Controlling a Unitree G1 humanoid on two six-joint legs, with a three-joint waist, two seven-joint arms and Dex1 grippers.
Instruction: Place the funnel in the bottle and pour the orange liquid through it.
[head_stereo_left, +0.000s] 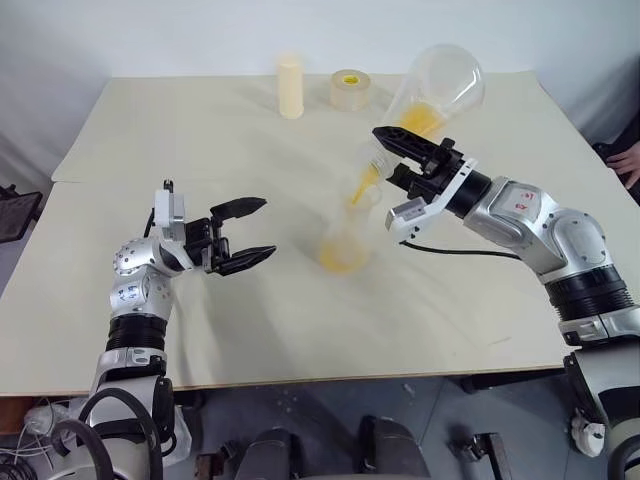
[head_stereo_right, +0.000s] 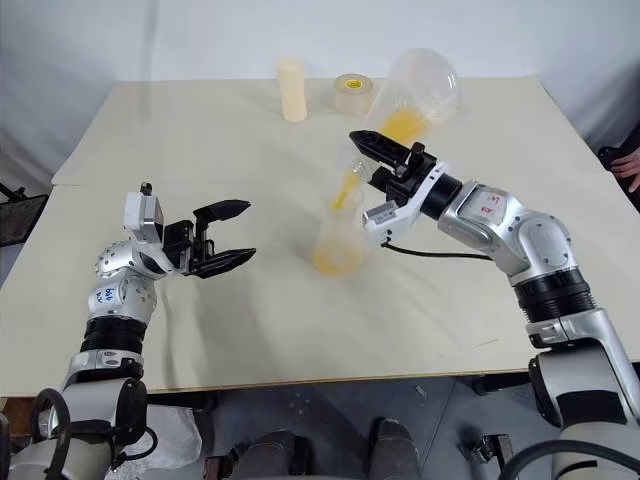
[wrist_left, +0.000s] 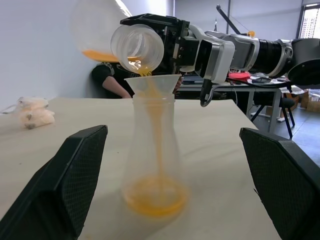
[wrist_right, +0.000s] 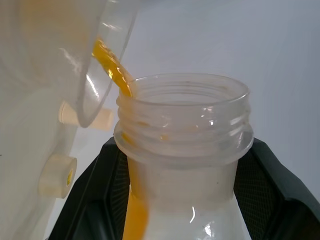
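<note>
Left gripper (head_stereo_left: 243, 233): fingers spread wide, empty, beside bottle.
Bottle (wrist_left: 152, 155): upright on counter (head_stereo_left: 200, 130), orange liquid (wrist_left: 155, 196) pooled inside.
Funnel (wrist_left: 152, 84): seated in bottle neck.
Right gripper (head_stereo_left: 392, 152): fingers clamped on tilted flask (head_stereo_left: 437, 88), pouring into funnel.

The right tool (wrist_right: 185, 200) clamps the neck of a clear flask (wrist_right: 182, 120), orange liquid (wrist_right: 111, 64) running from its mouth into the funnel (wrist_right: 95, 75).

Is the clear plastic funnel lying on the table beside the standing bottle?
No, the clear plastic funnel sits upright in the neck of the translucent flask-like bottle.
</note>
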